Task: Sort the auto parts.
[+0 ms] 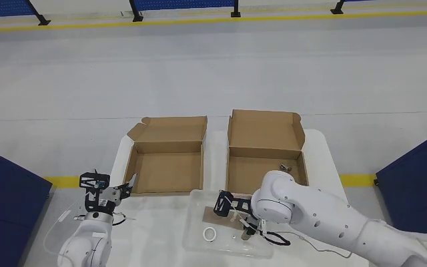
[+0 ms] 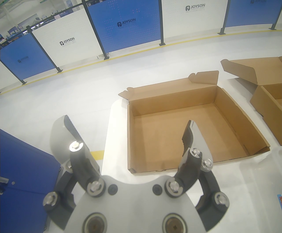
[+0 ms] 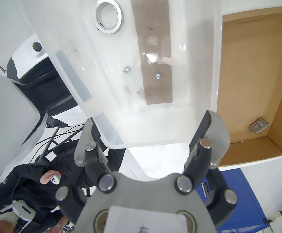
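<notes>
A clear plastic tray (image 1: 193, 220) (image 3: 198, 66) at the table's front holds a white ring (image 1: 210, 233) (image 3: 108, 16), two small bolts (image 3: 126, 70) (image 3: 158, 76) and a brown cardboard strip (image 3: 154, 33). My right gripper (image 1: 249, 230) (image 3: 149, 118) hangs open above the tray's right end, holding nothing. A grey metal plate (image 1: 283, 167) (image 3: 259, 128) lies in the right cardboard box (image 1: 263, 175) (image 3: 242, 77). The left box (image 1: 167, 172) (image 2: 187, 132) has nothing in it. My left gripper (image 1: 127, 185) (image 2: 128, 122) is open and holds nothing, by that box's front left corner.
Both boxes have their lids folded back toward the far table edge. Blue partitions (image 1: 20, 200) (image 1: 407, 180) stand close to the table on either side. The left box's front right corner lies right up against the tray.
</notes>
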`<state>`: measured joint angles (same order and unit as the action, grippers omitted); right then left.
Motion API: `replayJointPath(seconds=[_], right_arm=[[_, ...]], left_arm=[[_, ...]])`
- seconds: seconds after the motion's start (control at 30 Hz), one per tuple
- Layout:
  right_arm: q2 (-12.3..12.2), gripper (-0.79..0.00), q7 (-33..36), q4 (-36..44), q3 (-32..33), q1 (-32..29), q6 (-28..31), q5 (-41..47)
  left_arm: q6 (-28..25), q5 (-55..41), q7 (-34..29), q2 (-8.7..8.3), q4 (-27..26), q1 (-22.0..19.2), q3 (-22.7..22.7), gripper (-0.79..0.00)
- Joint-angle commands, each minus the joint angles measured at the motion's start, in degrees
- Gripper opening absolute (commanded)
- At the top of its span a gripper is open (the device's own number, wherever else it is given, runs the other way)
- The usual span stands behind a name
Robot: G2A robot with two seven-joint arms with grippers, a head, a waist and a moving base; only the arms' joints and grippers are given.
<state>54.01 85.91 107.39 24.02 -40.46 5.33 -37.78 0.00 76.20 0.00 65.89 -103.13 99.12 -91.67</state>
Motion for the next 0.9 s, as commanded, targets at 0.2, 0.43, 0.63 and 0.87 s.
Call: replayJointPath(seconds=[0.2, 0.43, 0.63, 0.87], right_arm=[[1.5, 0.0, -2.8, -2.3, -2.0, -1.2, 0.4, -2.4], [3.1, 0.0, -4.9, -5.7, -3.5, -2.0, 0.1, -4.2], [4.6, 0.0, -6.6, -9.4, -4.4, -2.5, 0.2, -5.2], [6.1, 0.0, -8.2, -13.6, -5.0, -2.7, 1.2, -5.4]], left_arm=[[0.0, 0.0, 0.0, 0.0, 0.0, 0.0, 0.0, 0.0], [0.0, 0.0, 0.0, 0.0, 0.0, 0.0, 0.0, 0.0], [0.0, 0.0, 0.0, 0.0, 0.0, 0.0, 0.0, 0.0], [0.0, 0.0, 0.0, 0.0, 0.0, 0.0, 0.0, 0.0]])
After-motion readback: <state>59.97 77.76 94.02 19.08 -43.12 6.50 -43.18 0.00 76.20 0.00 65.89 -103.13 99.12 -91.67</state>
